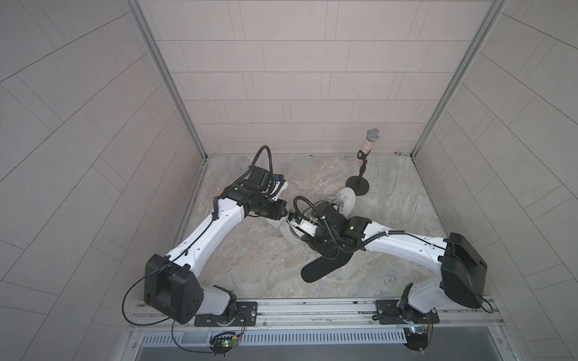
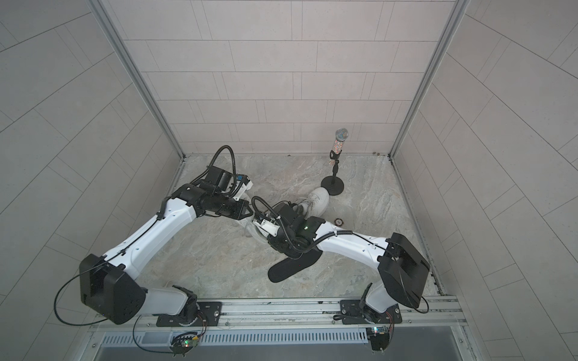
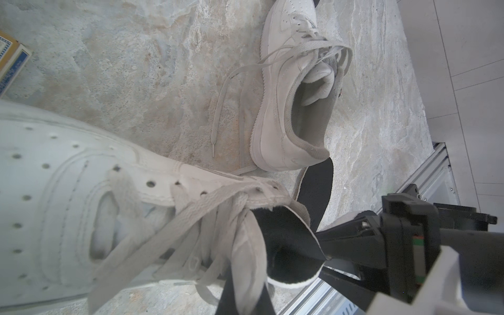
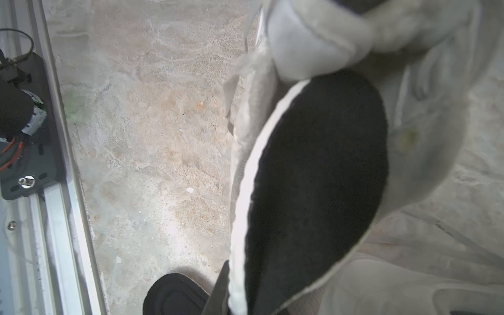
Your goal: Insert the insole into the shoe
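At the shoe (image 3: 81, 204) opening, right hand (image 3: 324, 263) nearly closed, pinching insole (image 3: 286, 245)

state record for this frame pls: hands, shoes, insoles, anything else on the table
left hand: shut on tongue of near shoe
right hand: shut on back end of insole
insole: partly inside near shoe, back end sticking out of the opening
second shoe: upright on table, untouched, no black insole visible inside
spare insole: flat on table, near second shoe's heel
microphone: on stand, far side of table
task: not finished
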Available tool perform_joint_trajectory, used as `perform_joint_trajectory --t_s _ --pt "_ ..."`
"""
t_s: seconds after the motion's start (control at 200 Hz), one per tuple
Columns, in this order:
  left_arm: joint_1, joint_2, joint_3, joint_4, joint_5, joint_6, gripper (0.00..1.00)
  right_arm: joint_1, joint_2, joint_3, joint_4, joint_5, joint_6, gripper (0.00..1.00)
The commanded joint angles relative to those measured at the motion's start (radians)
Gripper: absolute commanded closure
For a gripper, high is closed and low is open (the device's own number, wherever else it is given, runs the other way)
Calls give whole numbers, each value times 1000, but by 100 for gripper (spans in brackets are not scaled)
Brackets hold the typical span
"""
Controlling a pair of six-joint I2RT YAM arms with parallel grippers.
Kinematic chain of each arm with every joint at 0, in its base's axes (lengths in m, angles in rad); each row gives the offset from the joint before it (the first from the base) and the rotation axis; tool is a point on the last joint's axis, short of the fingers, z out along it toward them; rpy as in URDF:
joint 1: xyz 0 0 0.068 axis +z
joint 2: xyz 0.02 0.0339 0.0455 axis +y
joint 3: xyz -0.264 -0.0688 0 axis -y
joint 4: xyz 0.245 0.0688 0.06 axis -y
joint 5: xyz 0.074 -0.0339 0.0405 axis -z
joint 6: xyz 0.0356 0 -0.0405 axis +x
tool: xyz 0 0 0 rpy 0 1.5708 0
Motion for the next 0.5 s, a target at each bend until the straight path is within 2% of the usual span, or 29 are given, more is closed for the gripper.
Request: perform_joint_trajectory --t_s 0.0,0.105,0.295,0.49 --pt "-8 -6 26 7 94 -10 100 14 55 82 -4 93 -130 82" --pt "-3 1 26 -2 98 -6 100 18 109 138 -87 205 -132 82" --pt "13 33 43 -82 54 32 100 18 129 133 -82 397 -127 82" --pt "22 27 28 -61 94 21 100 58 112 70 -18 503 -294 82"
